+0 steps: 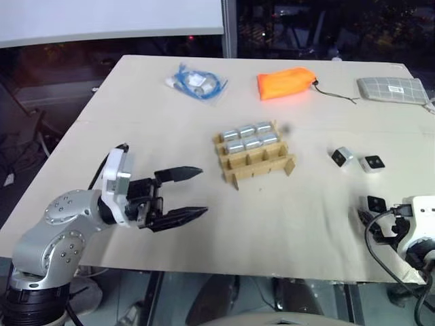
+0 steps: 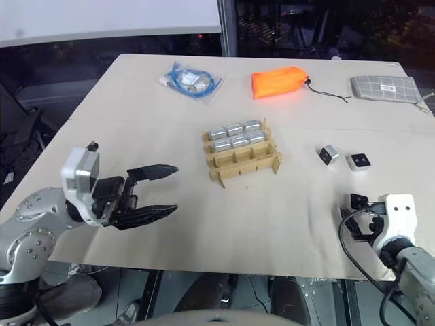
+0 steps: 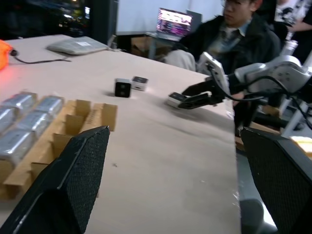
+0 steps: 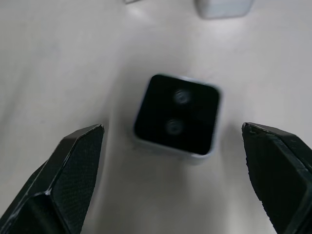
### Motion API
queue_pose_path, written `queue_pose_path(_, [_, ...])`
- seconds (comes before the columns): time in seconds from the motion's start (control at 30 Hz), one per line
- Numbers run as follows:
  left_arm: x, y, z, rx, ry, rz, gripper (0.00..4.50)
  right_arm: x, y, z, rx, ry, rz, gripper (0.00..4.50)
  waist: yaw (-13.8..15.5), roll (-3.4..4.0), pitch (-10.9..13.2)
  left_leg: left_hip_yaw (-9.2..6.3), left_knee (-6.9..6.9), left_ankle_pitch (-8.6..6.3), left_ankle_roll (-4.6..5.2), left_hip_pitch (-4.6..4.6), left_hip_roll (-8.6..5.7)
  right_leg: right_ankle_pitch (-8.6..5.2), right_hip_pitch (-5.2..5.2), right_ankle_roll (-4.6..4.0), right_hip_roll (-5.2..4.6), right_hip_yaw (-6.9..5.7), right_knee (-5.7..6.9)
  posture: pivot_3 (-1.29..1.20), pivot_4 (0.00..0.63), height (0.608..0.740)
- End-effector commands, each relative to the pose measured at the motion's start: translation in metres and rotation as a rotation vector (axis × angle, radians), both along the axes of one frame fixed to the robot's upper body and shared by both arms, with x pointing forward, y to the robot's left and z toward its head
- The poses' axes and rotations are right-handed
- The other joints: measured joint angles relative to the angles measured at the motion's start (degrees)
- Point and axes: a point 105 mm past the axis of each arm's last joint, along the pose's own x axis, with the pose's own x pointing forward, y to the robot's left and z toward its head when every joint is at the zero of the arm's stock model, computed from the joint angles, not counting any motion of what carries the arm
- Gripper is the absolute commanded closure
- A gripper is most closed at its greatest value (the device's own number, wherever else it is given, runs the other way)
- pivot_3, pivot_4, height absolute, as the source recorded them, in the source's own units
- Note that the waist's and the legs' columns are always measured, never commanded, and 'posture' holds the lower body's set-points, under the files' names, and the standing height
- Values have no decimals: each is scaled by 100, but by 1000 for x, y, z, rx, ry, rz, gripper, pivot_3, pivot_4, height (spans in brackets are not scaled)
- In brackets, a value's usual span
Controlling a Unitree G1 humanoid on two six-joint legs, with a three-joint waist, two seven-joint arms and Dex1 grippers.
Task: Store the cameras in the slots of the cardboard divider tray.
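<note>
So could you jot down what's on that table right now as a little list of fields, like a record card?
Table: pale board
Cardboard divider tray: mid-table, six slots filled with cameras, near row of three empty
Loose cameras: three; two side by side, one lying face up in front of the right gripper
Right gripper: jaws open, either side of that camera, not touching it
Left gripper: jaws open, empty
Far edge: orange pouch, grey checked pouch, blue cable bag
</note>
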Motion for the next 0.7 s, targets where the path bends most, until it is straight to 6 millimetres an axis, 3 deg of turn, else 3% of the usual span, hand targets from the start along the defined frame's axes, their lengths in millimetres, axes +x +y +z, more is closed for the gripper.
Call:
queue_pose_path(0.03, [-9,-2,2,30,-22,-57,49,4,2,10,-22,-48,2,0,1,0,0,1,0,0,0,0,0,0,0,0,0,1,-1,0,150,740])
queue_pose_path(0.3, [-13,2,1,50,-26,-65,49,8,2,4,-23,-54,0,0,2,0,0,0,0,0,0,0,0,0,0,0,0,-1,-1,0,150,740])
queue_pose_path(0.4, [-14,3,0,53,-26,-67,0,6,0,-3,-31,-37,-4,710,2,0,0,0,0,0,0,0,0,0,0,0,0,-1,-1,0,150,740])
queue_pose_path(0.53, [-16,3,1,53,-27,-76,0,8,0,-3,-42,-47,2,2556,2,0,0,0,0,0,0,0,0,0,0,0,0,-2,-1,0,150,740])
queue_pose_path(0.7, [-4,-3,-1,45,-43,21,0,18,14,13,-146,-155,119,2621,-5,1,1,1,0,0,0,1,0,0,0,0,0,1,-1,0,150,740])
